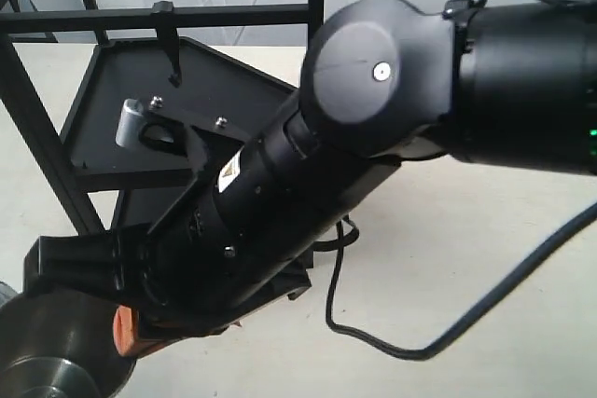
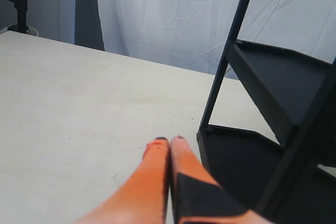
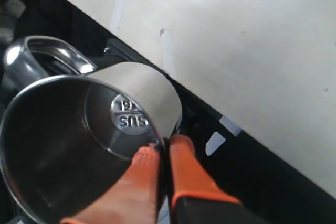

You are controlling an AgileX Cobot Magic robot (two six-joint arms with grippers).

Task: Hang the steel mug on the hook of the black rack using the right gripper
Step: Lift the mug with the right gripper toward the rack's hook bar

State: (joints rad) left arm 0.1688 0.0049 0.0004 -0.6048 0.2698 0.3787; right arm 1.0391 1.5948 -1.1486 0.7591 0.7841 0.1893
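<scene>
Pinched by its wall between the orange pads of the right gripper (image 3: 157, 153), the steel mug (image 3: 89, 145) is held low, below the black rack (image 1: 140, 128). Its handle should be raised and aligned squarely with the hook (image 1: 173, 53) overhead.

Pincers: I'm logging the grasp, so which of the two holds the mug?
The right pincer: its orange pads pinch the steel mug's rim, one inside, one outside. The left pincer is shut on nothing, above bare table.
</scene>
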